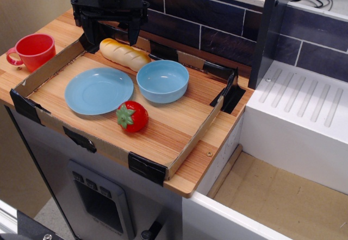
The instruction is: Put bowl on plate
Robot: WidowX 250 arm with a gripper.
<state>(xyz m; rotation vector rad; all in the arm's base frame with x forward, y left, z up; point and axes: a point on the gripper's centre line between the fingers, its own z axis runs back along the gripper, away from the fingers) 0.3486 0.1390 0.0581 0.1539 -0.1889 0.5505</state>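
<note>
One black gripper (111,31) hangs at rear of tabletop (209,161), above back-left corner of cardboard tray (185,145); jaws apart, pointing down, holding nothing. Bread roll (125,54) lies just below it. Bowl (162,81) sits upright in tray, right of plate (99,90), rims nearly touching. Strawberry toy (132,116) near both, in front. Red cup (33,51) outside tray, left.

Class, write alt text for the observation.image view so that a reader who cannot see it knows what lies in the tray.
A cardboard-walled wooden tray holds a flat light blue glossy plate, with a deep light blue glossy bowl beside it on its right, not on it. A toy bread loaf lies behind them, a red toy strawberry in front. The black gripper hangs above the loaf; a red handled cup stands outside.
</note>
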